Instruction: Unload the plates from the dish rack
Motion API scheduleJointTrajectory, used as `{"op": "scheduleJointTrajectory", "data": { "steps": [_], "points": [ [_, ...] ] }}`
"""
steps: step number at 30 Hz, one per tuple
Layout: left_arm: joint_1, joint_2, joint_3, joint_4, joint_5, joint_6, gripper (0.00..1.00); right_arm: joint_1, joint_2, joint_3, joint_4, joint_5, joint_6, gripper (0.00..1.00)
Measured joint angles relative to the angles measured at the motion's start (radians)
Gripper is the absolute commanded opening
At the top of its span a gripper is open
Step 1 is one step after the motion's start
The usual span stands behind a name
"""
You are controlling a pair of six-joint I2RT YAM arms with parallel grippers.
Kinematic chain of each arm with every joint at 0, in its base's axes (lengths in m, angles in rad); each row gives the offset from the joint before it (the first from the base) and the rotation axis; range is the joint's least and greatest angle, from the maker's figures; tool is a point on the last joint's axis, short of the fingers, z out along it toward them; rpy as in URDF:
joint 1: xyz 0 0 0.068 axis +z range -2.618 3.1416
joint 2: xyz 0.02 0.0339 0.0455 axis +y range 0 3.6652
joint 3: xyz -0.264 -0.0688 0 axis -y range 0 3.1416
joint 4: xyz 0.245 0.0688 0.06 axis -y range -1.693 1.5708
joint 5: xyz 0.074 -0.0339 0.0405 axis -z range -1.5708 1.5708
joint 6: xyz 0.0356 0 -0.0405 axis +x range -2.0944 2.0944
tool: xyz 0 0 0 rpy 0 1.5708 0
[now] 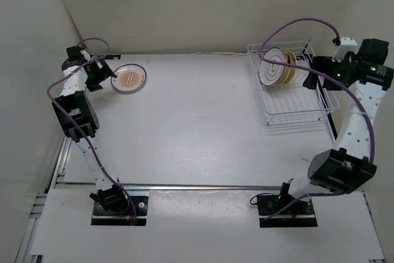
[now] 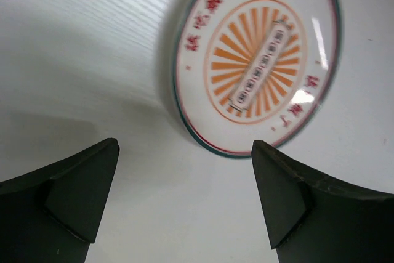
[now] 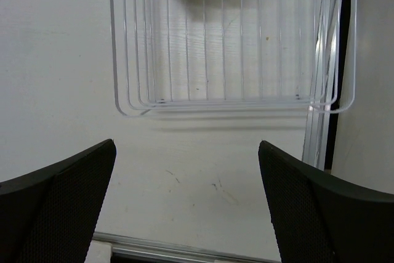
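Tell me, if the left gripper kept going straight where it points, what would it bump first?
Probably the orange sunburst plate, lying flat just ahead of the open left gripper. It tilts downward, so it might touch the table just short of the plate's rim; depth is unclear.

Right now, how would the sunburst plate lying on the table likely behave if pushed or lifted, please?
The sunburst plate looks glazed and glossy, so probably rigid, slippery and chip-prone. Lying flat on the table, it should slide rather than roll.
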Motion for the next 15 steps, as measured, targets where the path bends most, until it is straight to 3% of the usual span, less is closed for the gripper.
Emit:
{"op": "scheduleJointTrajectory", "data": {
  "steps": [4,7,11,12,15],
  "points": [
    [-0.055,-0.154,-0.017,-0.013,-0.036,0.043,1.00,0.119,0.108,0.093,0.038,0.072,0.030,0.96],
    [-0.101,-0.302,-0.055,-0.005,-0.012,0.080,1.00,0.215,0.231,0.225,0.061,0.153,0.060,0.85],
    [-0.141,-0.489,-0.131,0.000,0.109,0.122,1.00,0.301,0.382,0.379,0.111,0.217,0.105,0.61],
    [-0.141,-0.525,-0.150,-0.003,0.148,0.137,1.00,0.316,0.414,0.410,0.119,0.227,0.115,0.48],
    [-0.134,-0.592,-0.185,-0.032,0.244,0.195,1.00,0.332,0.496,0.480,0.134,0.246,0.137,0.29]
  ]
}}
